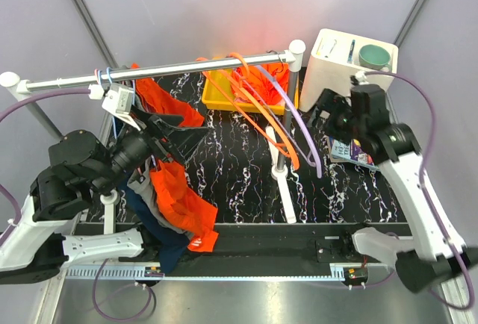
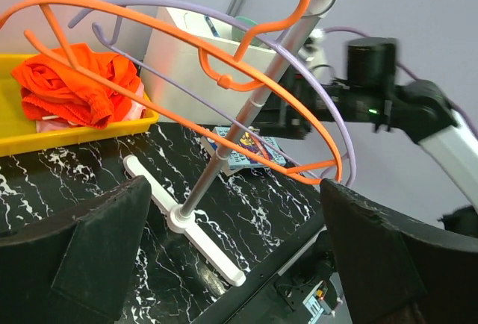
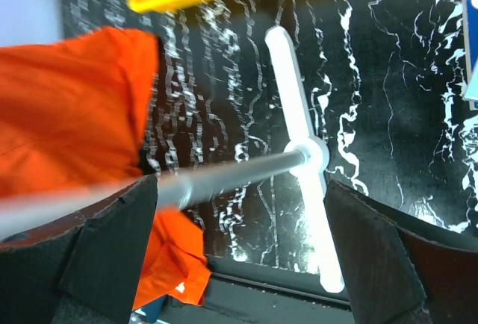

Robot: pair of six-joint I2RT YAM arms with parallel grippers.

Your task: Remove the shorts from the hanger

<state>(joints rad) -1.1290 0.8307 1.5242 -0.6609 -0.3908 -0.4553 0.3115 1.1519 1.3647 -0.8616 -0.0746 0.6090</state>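
Note:
Bright orange shorts (image 1: 181,198) hang with grey and navy garments from thin light-blue and pink hangers at the left end of the rail (image 1: 187,65). They also show in the right wrist view (image 3: 67,107). My left gripper (image 1: 187,134) is open and empty, right beside this hanging cloth and pointing right; its view (image 2: 239,264) holds nothing between the jaws. A second pair of orange shorts (image 2: 75,85) lies in the yellow bin (image 2: 89,131), with a pale pink bit under it. My right gripper (image 1: 320,109) is open and empty (image 3: 239,257), right of the rail's post.
Empty orange hangers (image 1: 258,107) and a purple hanger (image 1: 302,126) hang at the rail's right end. The stand's white foot (image 1: 286,186) lies on the black marble mat. A white box (image 1: 351,66) with a green cup (image 1: 373,57) and a booklet (image 1: 349,151) are at the right.

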